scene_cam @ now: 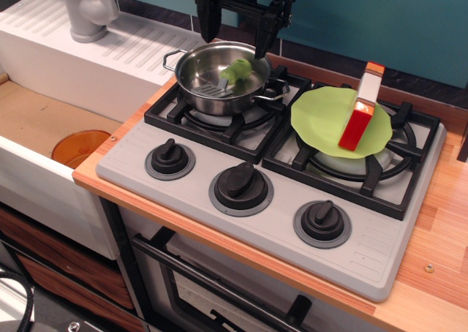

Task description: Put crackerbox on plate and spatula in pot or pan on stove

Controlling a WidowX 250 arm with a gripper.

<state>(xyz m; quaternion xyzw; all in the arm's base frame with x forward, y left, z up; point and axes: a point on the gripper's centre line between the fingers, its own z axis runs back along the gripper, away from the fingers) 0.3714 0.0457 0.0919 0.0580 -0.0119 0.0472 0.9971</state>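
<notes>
1. Overhead-front view, stove (219,172): a grey cooktop with black burner grates and three round black knobs along its front edge, set into a wooden table (446,222).
2. Pot (191,72): a shiny steel pot with two loop handles stands on the rear left burner. Inside it lies the spatula (228,76), its lime-green handle leaning against the right inner wall and its slotted grey blade resting on the pot's floor toward the left.
3. Plate (322,116): a lime-green round plate lies on the right burner grate. The crackerbox (360,112) stands on it on one narrow edge, tilted, with its red end toward the viewer and its orange-banded end toward the back wall.
4. Claw (235,31): black, above the pot's far rim, its two fingers spread wide apart and gripping nothing, clear of the spatula.
5. Sink (44,116): left of the stove, a pale basin holds an orange round disc (79,148) on its floor. A grey faucet (88,9) stands behind it.
</notes>
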